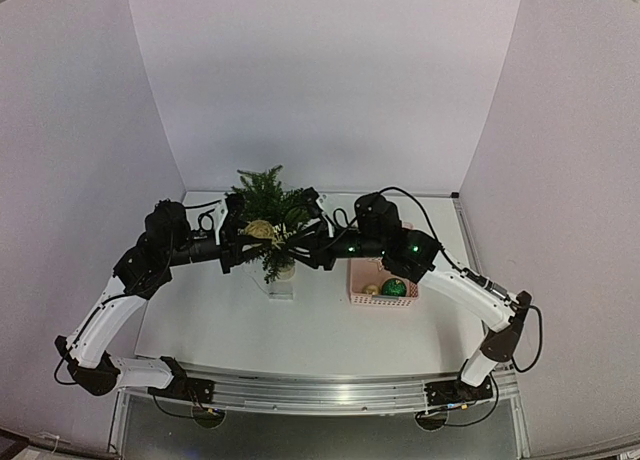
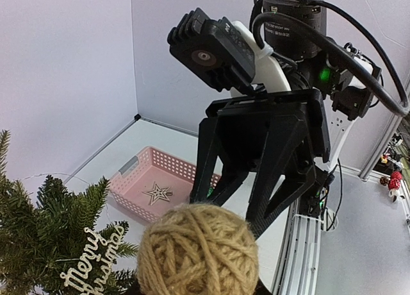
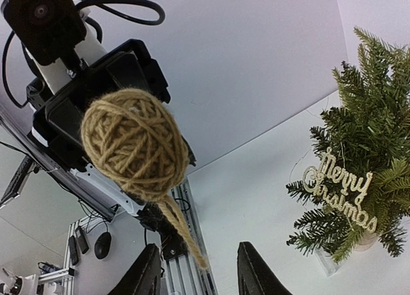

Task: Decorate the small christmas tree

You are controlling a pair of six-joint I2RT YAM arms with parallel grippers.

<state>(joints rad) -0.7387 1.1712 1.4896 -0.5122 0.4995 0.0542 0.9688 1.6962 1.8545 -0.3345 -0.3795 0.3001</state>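
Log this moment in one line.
left gripper: holding twine ball | right gripper: open, at its tail | tree: sign on

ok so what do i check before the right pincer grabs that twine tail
1. Grip of the left pincer on the twine ball: ok.
2. The twine tail hangs free under the ball: ok.
3. The right pincer is open: ok.
4. Tail at the right depth between its fingers: cannot tell.
5. The small christmas tree stands upright: ok.
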